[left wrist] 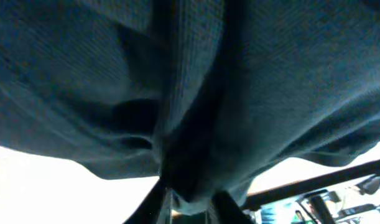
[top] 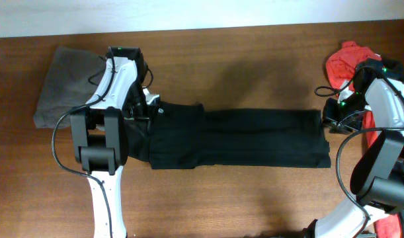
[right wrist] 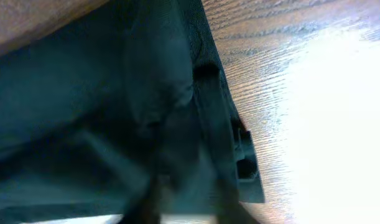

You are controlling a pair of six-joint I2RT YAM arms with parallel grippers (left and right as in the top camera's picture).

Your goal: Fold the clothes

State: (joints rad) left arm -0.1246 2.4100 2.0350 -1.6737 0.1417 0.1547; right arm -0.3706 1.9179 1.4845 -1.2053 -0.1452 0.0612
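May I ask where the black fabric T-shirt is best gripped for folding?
Grip the black fabric T-shirt at its short right edge, coming from the right: it lies flat as a long strip, so that end should fold over leftward.

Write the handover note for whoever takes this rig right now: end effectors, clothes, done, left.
Left end effector: at the left end of the black T-shirt, fabric between its fingers; open or shut unclear.
Right end effector: at the shirt's right end; state unclear.
Shirt: flat on the table, a long narrow band.
Done: apparently narrowed lengthwise.
Left: probably fold end over end.
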